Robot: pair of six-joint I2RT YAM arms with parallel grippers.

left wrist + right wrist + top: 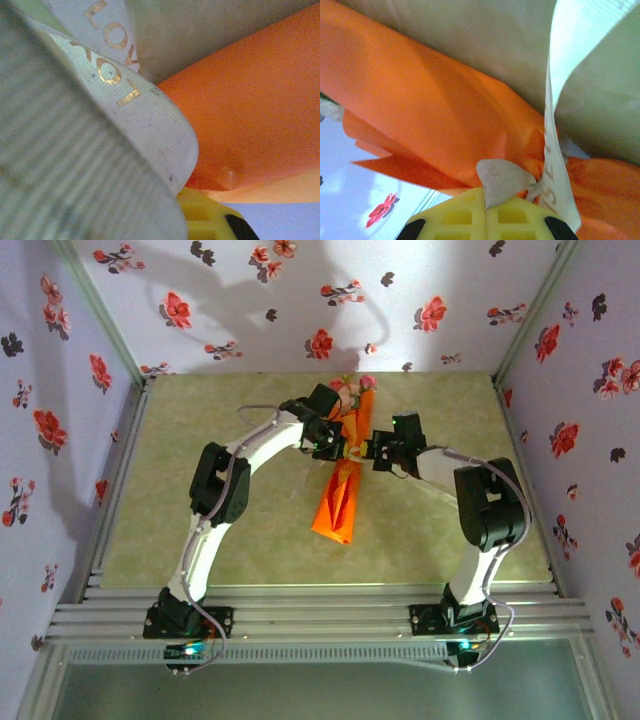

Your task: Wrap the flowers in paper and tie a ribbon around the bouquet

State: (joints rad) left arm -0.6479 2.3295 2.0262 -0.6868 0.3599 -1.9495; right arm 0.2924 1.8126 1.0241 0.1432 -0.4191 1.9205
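Observation:
The bouquet (340,495), a narrow orange paper cone, lies slanted at mid-table with pink and cream flowers (352,388) at its far end. Both grippers meet at its upper middle. My left gripper (338,432) is on its left side, shut on the ribbon (150,115). That cream strip with gold lettering drapes close over the left wrist lens and hides all but one yellow finger (205,215). My right gripper (485,197) is shut, pinching a small fold of ribbon against the orange paper (430,115). A longer length of ribbon (560,90) runs up beside it.
The green table mat (200,490) is boxed in by wallpapered walls (60,390) on three sides. A metal rail (320,615) runs along the near edge by the arm bases. Both arms arch inward over the middle.

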